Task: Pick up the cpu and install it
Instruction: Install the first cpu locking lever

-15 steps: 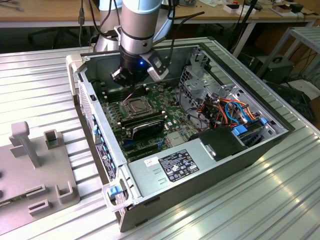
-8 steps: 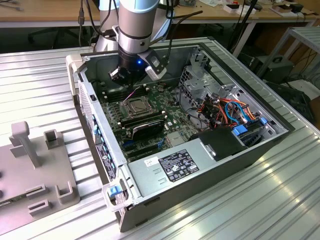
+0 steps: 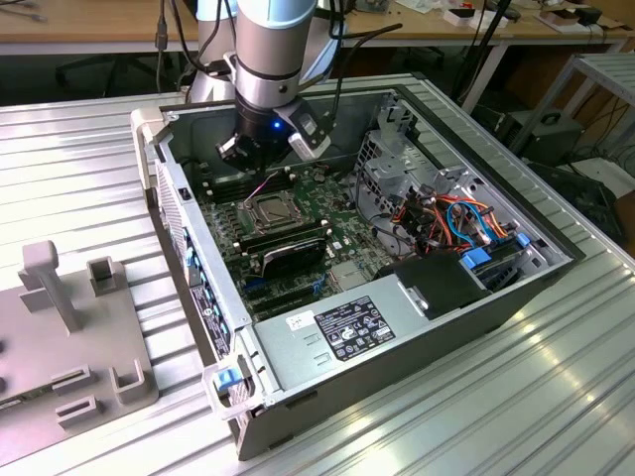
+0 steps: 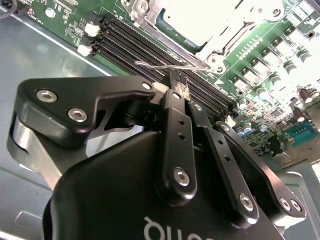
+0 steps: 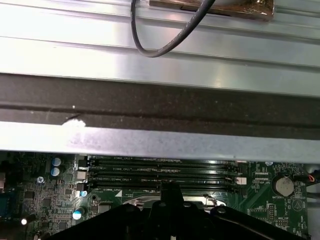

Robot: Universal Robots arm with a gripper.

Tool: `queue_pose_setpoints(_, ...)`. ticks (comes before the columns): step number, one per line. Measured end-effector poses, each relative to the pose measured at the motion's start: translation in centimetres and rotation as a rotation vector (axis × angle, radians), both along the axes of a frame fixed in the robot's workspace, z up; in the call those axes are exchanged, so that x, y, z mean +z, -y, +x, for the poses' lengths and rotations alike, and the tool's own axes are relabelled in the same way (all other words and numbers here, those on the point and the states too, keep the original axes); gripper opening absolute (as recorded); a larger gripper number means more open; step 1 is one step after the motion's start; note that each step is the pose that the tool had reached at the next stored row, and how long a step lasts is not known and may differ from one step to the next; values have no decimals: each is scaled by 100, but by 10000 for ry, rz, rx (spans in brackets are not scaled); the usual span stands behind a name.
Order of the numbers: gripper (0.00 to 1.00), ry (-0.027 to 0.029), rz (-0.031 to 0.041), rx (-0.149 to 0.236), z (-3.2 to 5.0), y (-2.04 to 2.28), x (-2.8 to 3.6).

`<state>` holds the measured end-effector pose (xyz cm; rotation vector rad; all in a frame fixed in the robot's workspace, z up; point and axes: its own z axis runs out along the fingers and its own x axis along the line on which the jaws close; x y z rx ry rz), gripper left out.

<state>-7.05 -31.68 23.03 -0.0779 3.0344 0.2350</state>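
In the exterior view my gripper (image 3: 260, 165) hangs inside the open computer case (image 3: 223, 327), just behind the socket frame (image 3: 270, 209). The second wrist view shows its black fingers (image 4: 176, 107) pressed together, tips (image 4: 179, 90) over the memory slots (image 4: 150, 47) and right by the thin wire lever (image 4: 150, 64) of the socket frame (image 4: 210, 50). A bright pale square that looks like the cpu (image 4: 200, 17) lies inside that frame. In the first wrist view the fingertips (image 5: 170, 192) sit between the memory slots (image 5: 160, 170) and the frame. I cannot tell whether the tips touch the lever.
A long black card (image 3: 285, 254) stands just in front of the socket. The power supply (image 3: 347, 327) and a bundle of coloured cables (image 3: 461, 218) fill the case's front and right. A grey fixture (image 3: 69, 297) sits on the ribbed metal table (image 3: 476, 407).
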Motion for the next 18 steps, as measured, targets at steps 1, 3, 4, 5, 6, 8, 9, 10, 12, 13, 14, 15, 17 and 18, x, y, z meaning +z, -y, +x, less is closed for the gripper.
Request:
queue_pose_setpoints(1, 11, 1, 1, -2, 1, -1, -1)
queue_pose_setpoints(3, 11, 1, 1, -1, 2, -1, -1)
queue_pose_setpoints(4, 11, 1, 1, 2, 6, 0, -2)
queue_pose_setpoints(5, 11, 0, 0, -1, 8, 0, -4)
queue_pose_setpoints(6, 11, 0, 0, -1, 10, 0, -6)
queue_pose_setpoints(8, 11, 2, 2, 0, 12, 0, -11)
queue_pose_setpoints(9, 11, 2, 3, 0, 13, 0, -17)
queue_pose_setpoints(10, 11, 1, 1, 1, 15, 0, -22)
queue_pose_setpoints(12, 11, 2, 2, 1, 21, 0, -37)
queue_pose_setpoints(13, 11, 0, 0, 0, 42, 1, -67)
queue_pose_setpoints(14, 11, 1, 0, 0, 56, 3, -84)
queue_pose_setpoints(15, 11, 1, 1, 0, 62, 3, -91)
queue_pose_setpoints(17, 11, 1, 1, 0, 72, 4, -104)
queue_pose_setpoints(18, 11, 1, 1, 0, 78, 4, -110)
